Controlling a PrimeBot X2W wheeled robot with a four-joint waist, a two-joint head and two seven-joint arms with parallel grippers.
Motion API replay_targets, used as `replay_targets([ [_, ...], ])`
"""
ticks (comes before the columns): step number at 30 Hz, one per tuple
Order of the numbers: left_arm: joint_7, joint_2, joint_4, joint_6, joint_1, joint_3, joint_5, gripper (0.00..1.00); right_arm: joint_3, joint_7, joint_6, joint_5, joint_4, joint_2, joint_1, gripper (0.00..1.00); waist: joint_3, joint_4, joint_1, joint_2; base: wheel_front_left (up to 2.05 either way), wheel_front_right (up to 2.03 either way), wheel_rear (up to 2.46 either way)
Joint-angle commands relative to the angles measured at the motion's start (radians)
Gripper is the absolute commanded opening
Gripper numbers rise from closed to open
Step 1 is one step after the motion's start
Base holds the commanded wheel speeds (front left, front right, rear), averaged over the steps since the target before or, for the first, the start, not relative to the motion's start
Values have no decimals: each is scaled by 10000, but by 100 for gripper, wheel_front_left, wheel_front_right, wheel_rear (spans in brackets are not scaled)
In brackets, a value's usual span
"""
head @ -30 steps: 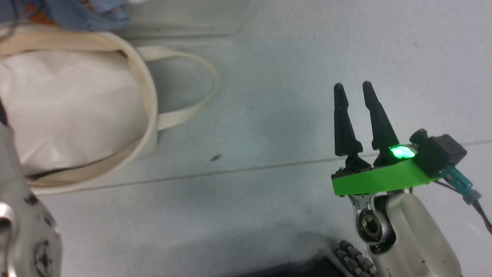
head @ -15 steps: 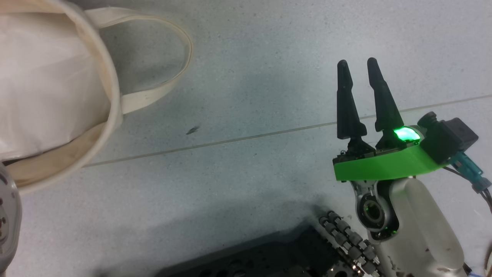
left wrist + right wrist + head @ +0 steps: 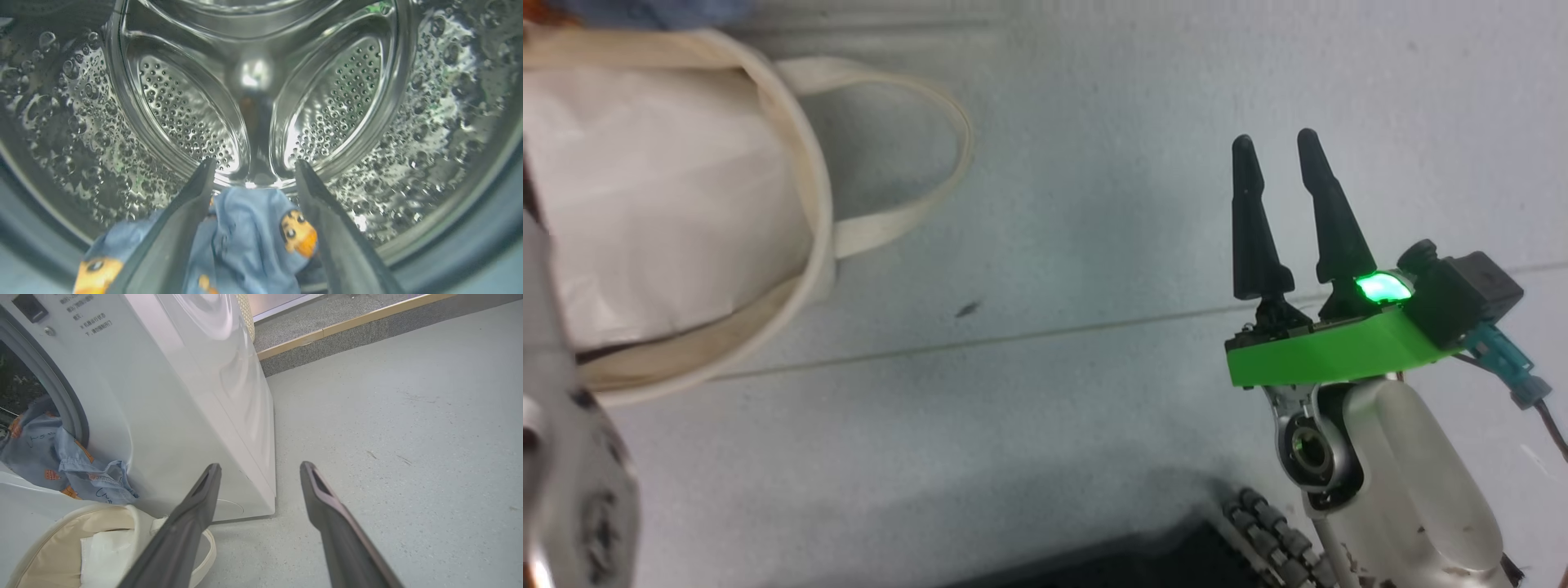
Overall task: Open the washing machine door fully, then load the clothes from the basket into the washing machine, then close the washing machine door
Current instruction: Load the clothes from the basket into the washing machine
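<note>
Camera swings back, basket (image 3: pixel 817 212) upper left again. Left tool (image 3: pixel 255 162) wide inside the drum (image 3: pixel 184 110), right tool (image 3: pixel 1274 140) wide; clothes (image 3: pixel 49 457) drape over the washing machine (image 3: pixel 184 396) rim, so shutting could pinch them.

right claw (image 3: pixel 1274 140): black tapered fingers (image 3: pixel 1254 245) | green mount (image 3: pixel 1327 355) | glowing light (image 3: pixel 1379 287) | silver forearm (image 3: pixel 1413 474) | teal plug (image 3: pixel 1499 359)

Plenty of room in the drum (image 3: pixel 184 106): past the left gripper (image 3: pixel 254 162) and its spread jaws it's bare steel right to the back wall. The only clutter is the clothes (image 3: pixel 245 237), bunched low at the mouth between the jaws. The right gripper (image 3: pixel 1274 140) has open floor (image 3: pixel 1054 245) ahead. The washing machine (image 3: pixel 184 396) and basket (image 3: pixel 800 163) crowd its left.
</note>
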State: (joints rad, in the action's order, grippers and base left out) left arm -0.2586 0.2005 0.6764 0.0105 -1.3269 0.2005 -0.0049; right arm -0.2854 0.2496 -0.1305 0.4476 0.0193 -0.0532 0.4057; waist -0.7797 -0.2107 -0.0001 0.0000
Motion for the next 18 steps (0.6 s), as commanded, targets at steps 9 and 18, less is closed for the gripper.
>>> replay_targets([
  [9, -32, -429, -928, 334, 2824, -96, -244, 100, -249, 122, -2, -280, 193, 30, -737, 100, 2266, 738, 1, 0, 0, 0, 0],
  [18, -32, -1229, -1678, 427, 5964, -288, -396, 100, -227, 122, -2, -435, 582, 30, -1499, 100, 4228, 1237, 1, 0, 0, 0, 0],
])
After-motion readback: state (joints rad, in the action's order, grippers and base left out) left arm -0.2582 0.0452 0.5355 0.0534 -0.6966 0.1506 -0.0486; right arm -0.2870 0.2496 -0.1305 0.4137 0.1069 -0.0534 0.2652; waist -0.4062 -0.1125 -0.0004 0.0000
